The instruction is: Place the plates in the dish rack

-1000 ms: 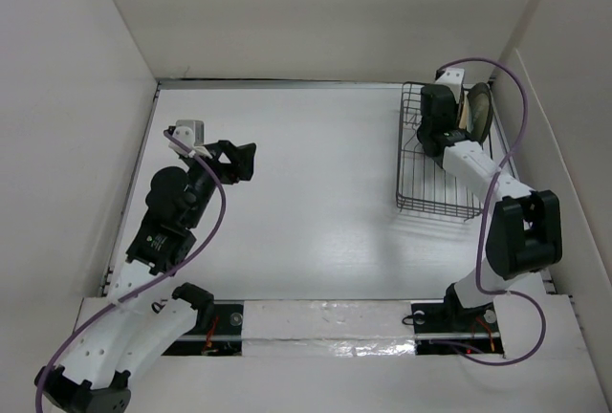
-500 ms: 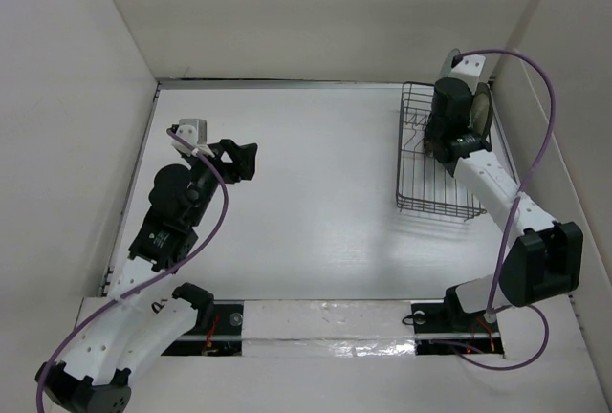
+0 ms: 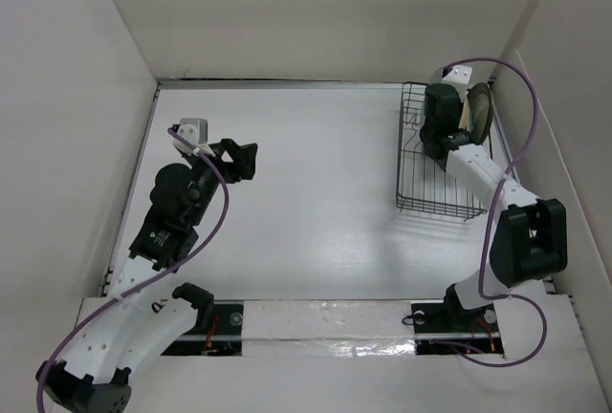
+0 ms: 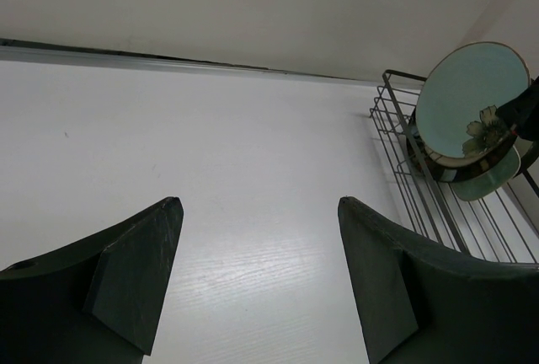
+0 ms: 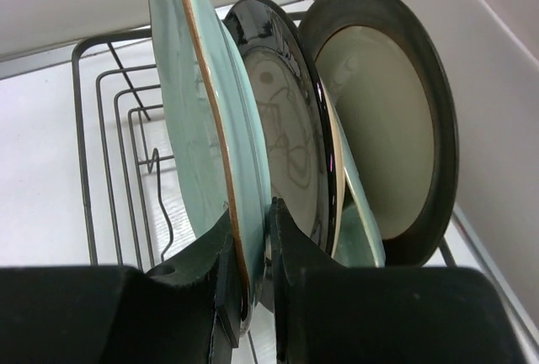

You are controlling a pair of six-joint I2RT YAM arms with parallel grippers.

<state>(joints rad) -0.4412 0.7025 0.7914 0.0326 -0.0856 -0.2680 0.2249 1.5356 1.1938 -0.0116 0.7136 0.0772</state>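
Bright, even, diffuse light filled the white enclosure.
The dish rack (image 3: 438, 179) cast only a faint, soft shadow on the table (image 3: 306, 203) along its near side. In the right wrist view a glossy dark plate (image 5: 290, 136) carried mirror-like reflections, and the teal plate (image 5: 189, 111) was sharp. The right gripper's fingers (image 5: 202, 297) were featureless black, and the left gripper's fingers (image 4: 135, 280) looked slightly soft.

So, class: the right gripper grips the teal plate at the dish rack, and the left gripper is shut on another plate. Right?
No: the left gripper is open and empty, as the left wrist view shows. The right gripper grips the teal plate at the dish rack.
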